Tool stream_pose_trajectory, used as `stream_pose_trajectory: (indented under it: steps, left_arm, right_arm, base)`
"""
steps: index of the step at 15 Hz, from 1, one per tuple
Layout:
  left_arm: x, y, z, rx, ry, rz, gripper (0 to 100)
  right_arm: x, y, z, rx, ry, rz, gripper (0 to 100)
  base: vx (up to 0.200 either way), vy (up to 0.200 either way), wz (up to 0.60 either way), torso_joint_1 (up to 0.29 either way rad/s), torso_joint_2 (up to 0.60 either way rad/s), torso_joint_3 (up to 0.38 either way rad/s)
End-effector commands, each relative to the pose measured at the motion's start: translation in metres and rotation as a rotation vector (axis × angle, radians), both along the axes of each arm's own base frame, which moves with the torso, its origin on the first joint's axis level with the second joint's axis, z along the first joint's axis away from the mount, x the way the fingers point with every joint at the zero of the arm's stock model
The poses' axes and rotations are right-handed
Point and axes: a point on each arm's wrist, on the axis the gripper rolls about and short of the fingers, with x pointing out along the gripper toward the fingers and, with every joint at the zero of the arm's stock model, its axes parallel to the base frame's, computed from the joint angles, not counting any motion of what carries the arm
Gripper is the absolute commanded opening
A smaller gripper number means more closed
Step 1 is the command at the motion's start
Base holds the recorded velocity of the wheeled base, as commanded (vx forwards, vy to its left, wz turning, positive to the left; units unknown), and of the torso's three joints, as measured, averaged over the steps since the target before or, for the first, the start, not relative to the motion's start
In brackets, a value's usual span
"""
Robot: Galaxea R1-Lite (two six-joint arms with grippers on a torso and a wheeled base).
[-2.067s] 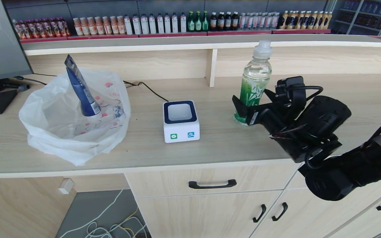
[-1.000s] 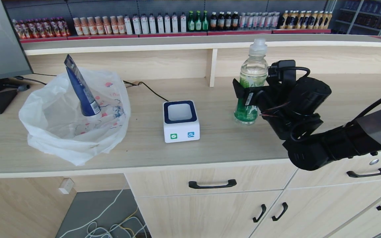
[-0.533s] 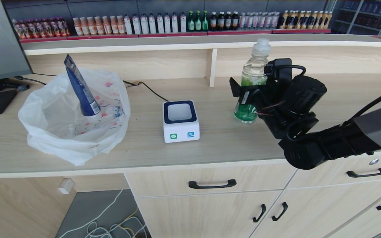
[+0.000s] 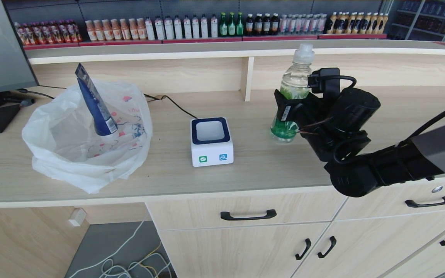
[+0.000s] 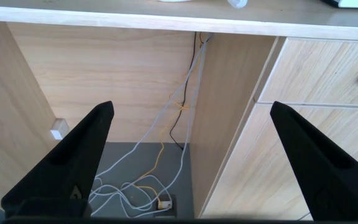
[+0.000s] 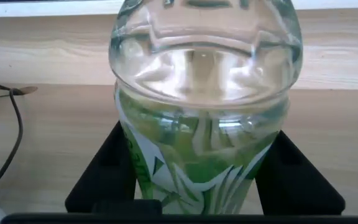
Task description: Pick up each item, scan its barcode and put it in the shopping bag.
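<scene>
over at the counter [image 4: 253, 170], right of the scanner [image 4: 211, 141], the right claw [image 4: 290, 111] is clamped round the tilted green-labelled bottle [image 4: 294, 83]. the left claw [image 5: 191, 155] hangs below counter level, spread wide apart.

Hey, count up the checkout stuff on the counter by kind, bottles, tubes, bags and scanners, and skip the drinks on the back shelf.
Bottle: 1
Tube: 1
Shopping bag: 1
Scanner: 1
Total: 4
</scene>
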Motion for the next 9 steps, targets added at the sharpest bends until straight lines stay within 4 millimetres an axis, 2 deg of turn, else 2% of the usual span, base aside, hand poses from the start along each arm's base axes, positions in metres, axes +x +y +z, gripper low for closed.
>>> stream_pose_trajectory:
  steps: [1, 9]
  left_arm:
    - [0.0, 0.0, 0.0, 0.0, 0.0, 0.0, 100]
    - [0.0, 0.0, 0.0, 0.0, 0.0, -0.002, 100]
  right_arm:
    - [-0.0013, 0.0009, 0.005, 0.006, -0.013, 0.002, 0]
    - [-0.0025, 0.0011, 0.0101, 0.015, -0.028, 0.004, 0]
  base:
    - [0.0, 0.0, 0.0, 0.0, 0.0, 0.0]
    - [0.0, 0.0, 0.0, 0.0, 0.0, 0.0]
